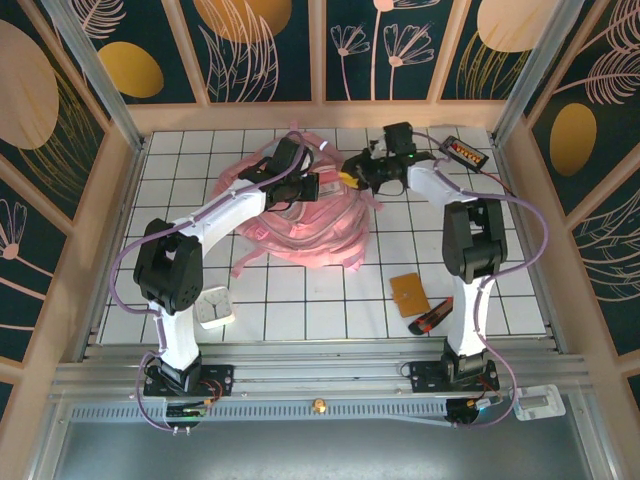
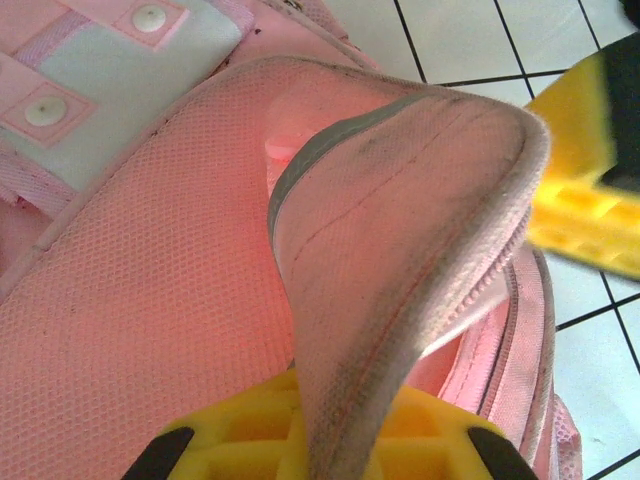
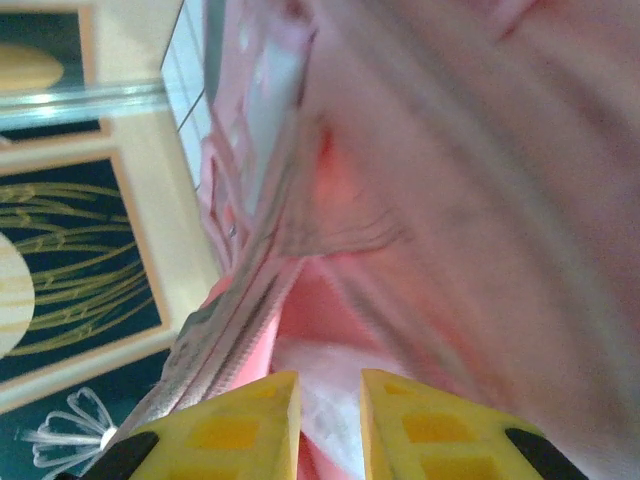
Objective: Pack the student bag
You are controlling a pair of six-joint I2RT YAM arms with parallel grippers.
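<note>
The student bag (image 1: 310,235), a large pink backpack, lies crumpled at the back middle of the tiled table. My left gripper (image 1: 296,190) is over its upper part, shut on a pale, grey-edged flap of the bag (image 2: 420,200) that rises between its yellow fingers (image 2: 250,430). My right gripper (image 1: 350,178) reaches in from the right at the bag's top edge. Its yellow fingers (image 3: 240,420) stand a narrow gap apart, holding nothing, with whitish material beyond them inside the open bag (image 3: 330,400). A right finger (image 2: 585,200) shows past the flap.
A small white box (image 1: 214,308) sits by the left arm's base. A brown flat card (image 1: 409,294) and a red-and-black tool (image 1: 432,320) lie near the right arm's base. A black device with orange marks (image 1: 465,152) rests at the back right corner. Wooden walls ring the table.
</note>
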